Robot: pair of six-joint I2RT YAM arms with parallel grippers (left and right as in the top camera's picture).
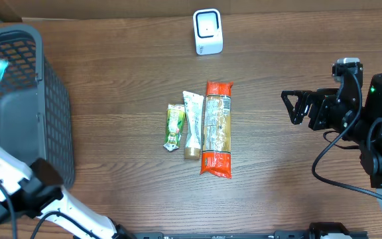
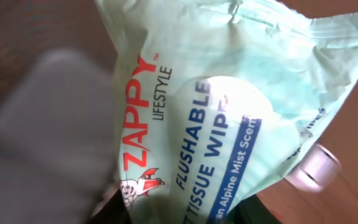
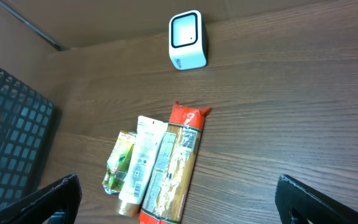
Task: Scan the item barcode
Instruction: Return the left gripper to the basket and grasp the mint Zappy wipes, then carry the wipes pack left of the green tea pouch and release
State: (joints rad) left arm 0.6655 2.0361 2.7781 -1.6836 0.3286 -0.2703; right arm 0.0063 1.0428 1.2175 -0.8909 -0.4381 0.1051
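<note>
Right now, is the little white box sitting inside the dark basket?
No, the white box stands on the table, well apart from the basket.

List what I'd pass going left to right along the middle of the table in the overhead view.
Basket → green sachet → white tube → pasta packet → right gripper

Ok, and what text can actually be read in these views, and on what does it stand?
"ZAPPY": red, on the wipes pack
"LIFESTYLE": beside it, same pack
"FLUSHABLE TISSUE WIP": same pack, cut off
"Alpine Mist Scen": on its blue band, cut off
Print on the pasta packet, tube and green sachet: too small to read
On the scanner: nothing legible
</note>
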